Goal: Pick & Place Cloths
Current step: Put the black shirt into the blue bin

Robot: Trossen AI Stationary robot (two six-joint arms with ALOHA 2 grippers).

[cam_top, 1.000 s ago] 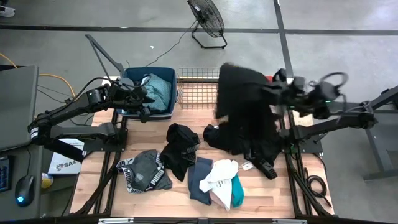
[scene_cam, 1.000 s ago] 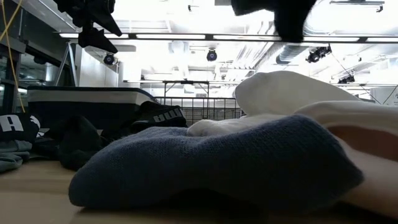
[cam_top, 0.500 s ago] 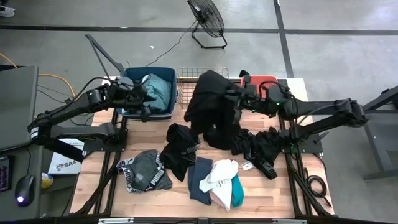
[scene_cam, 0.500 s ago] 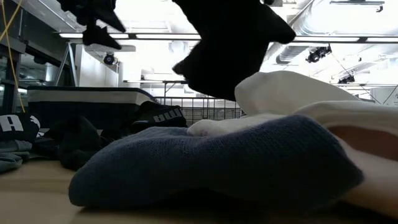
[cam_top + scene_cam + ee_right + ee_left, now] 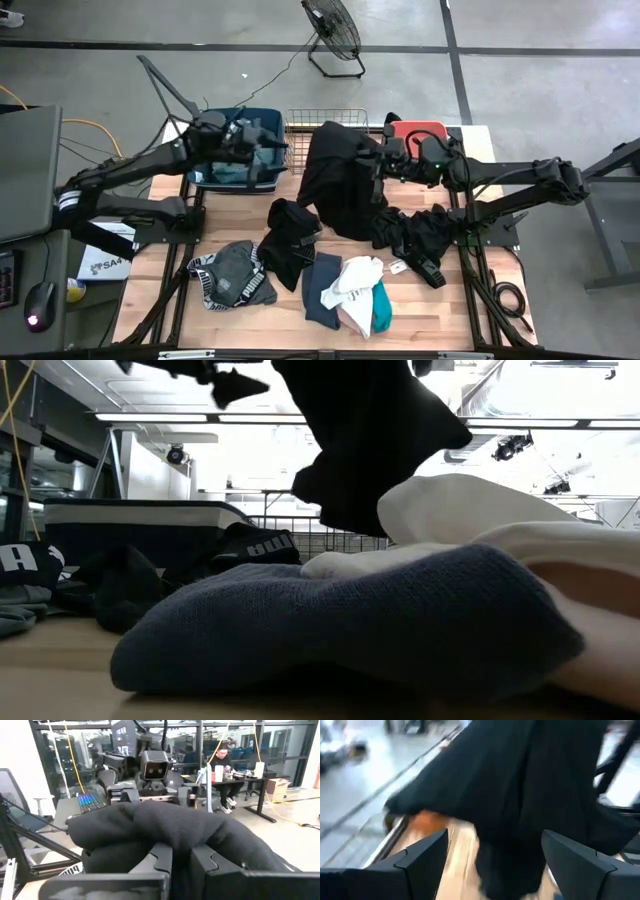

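The right hand (image 5: 378,162) is pinched tight on a large black garment (image 5: 340,180), limp and heavy, held above the wooden surface (image 5: 160,250) at about twelve o'clock of the high view, its folds hanging free in the air. The coral tub (image 5: 418,128) sits just beside that hand at one o'clock. The left hand (image 5: 262,142) hovers with its fingers spread and empty over the blue tub (image 5: 212,180) at eleven o'clock, where a teal cloth (image 5: 232,165) lies inside; the hanging black fabric fills most of the left wrist view.

Below them, loose cloths crowd the middle of the surface: a crumpled black piece (image 5: 290,235) at centre, a black heap (image 5: 420,235) at three o'clock, a grey-and-white banded piece (image 5: 232,275) at seven o'clock, and at six o'clock a slate-blue knit (image 5: 318,285) touching a white cloth (image 5: 355,280) with teal (image 5: 382,305) beside it. Bare planks show along the nine o'clock and four o'clock edges. A fan (image 5: 333,30) stands on the floor beyond the surface.
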